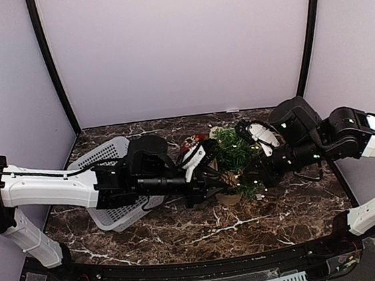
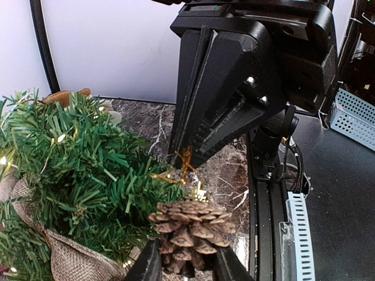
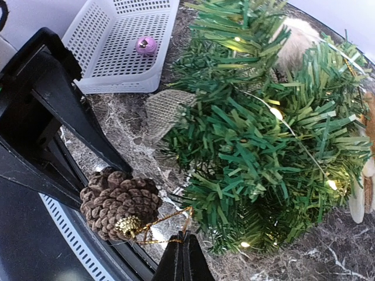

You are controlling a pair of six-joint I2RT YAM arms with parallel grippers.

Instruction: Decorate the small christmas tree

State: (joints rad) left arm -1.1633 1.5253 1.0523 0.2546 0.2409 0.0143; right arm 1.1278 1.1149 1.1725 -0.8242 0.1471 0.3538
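The small christmas tree (image 1: 232, 150) stands mid-table in a burlap-wrapped pot (image 2: 64, 257), its green branches (image 3: 263, 146) carrying small lit lights. A brown pine cone (image 2: 190, 231) with a gold cap hangs just in front of the tree, and my left gripper (image 2: 186, 260) is shut on its lower half. From the cap runs a thin gold string loop (image 3: 167, 225). My right gripper (image 3: 184, 249) is shut on that loop, right beside the lowest branch tips. In the top view the left gripper (image 1: 213, 178) and the right gripper (image 1: 246, 174) meet at the pine cone (image 1: 229, 178).
A white slotted basket (image 1: 112, 188) lies behind the left arm, with a purple bauble (image 3: 145, 45) in it. A red and white ornament (image 1: 191, 142) sits at the tree's far left. A black rail and white cable track (image 2: 296, 234) run along the table's near edge.
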